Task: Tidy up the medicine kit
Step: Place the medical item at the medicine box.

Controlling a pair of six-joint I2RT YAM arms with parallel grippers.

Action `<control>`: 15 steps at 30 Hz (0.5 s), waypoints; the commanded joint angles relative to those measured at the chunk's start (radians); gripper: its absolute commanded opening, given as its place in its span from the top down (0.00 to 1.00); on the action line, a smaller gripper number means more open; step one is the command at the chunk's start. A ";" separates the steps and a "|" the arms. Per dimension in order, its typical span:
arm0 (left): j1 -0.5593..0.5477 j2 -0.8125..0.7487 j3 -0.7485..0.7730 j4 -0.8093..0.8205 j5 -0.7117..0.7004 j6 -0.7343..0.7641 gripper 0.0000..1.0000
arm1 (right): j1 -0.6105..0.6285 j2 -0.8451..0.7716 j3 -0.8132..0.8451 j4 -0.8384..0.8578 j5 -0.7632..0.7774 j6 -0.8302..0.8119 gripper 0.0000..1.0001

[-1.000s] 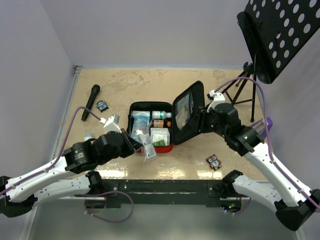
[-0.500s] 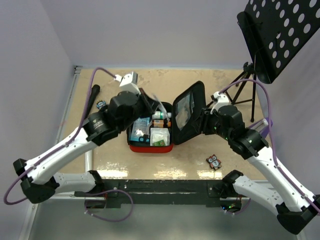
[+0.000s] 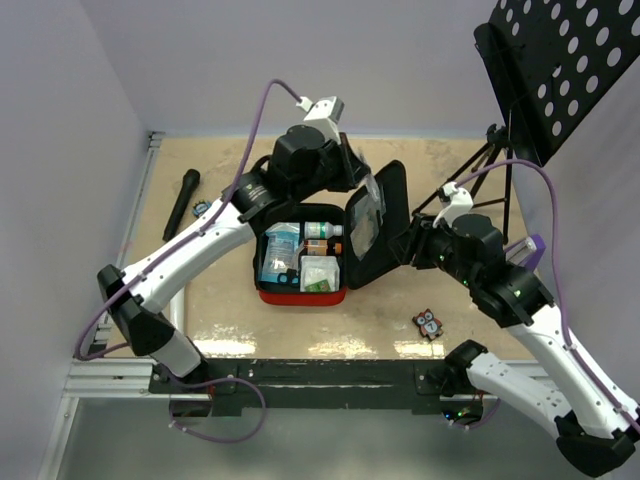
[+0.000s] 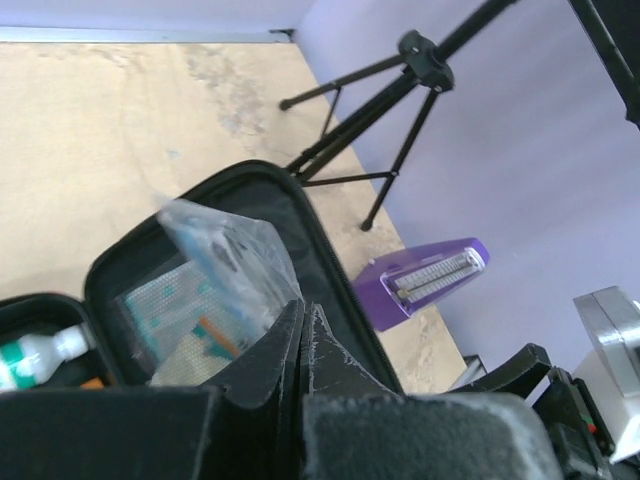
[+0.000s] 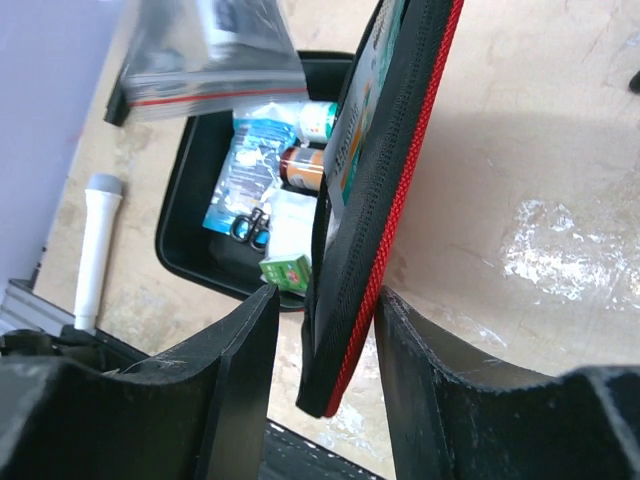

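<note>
Since a second ago our left gripper (image 4: pixel 300 345), clamped on a clear zip bag (image 4: pixel 225 265), swings far over the table-centre medicine kit (image 3: pixel 300 293); our right gripper (image 5: pixel 320 300) straddles the lid (image 5: pixel 385 180), propping it open for loading

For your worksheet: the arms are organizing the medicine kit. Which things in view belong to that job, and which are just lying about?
Belongs to the job:
- medicine kit, its lid gripped by the right end effector
- clear plastic bag, held by the left end effector

Lying about:
- black microphone
- purple metronome
- tripod
</note>
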 commanded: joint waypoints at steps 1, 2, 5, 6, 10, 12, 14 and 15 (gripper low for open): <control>0.010 0.073 0.126 0.027 0.162 0.075 1.00 | 0.006 -0.030 0.050 0.033 -0.015 0.018 0.53; 0.011 0.091 0.154 0.011 0.179 0.083 1.00 | 0.005 -0.026 0.052 0.033 -0.016 0.016 0.53; 0.011 0.140 0.224 -0.021 0.226 0.103 1.00 | 0.006 -0.015 0.049 0.030 -0.015 0.011 0.53; 0.011 0.153 0.243 -0.030 0.240 0.107 1.00 | 0.006 -0.015 0.046 0.030 -0.015 0.013 0.53; 0.011 0.212 0.322 -0.091 0.288 0.107 1.00 | 0.006 -0.013 0.038 0.034 -0.013 0.013 0.53; 0.011 0.231 0.348 -0.122 0.283 0.112 1.00 | 0.006 -0.009 0.040 0.036 -0.015 0.014 0.53; 0.013 0.245 0.362 -0.145 0.282 0.118 1.00 | 0.006 -0.007 0.041 0.034 -0.013 0.013 0.53; 0.014 0.254 0.370 -0.159 0.282 0.120 1.00 | 0.006 -0.006 0.043 0.034 -0.012 0.013 0.53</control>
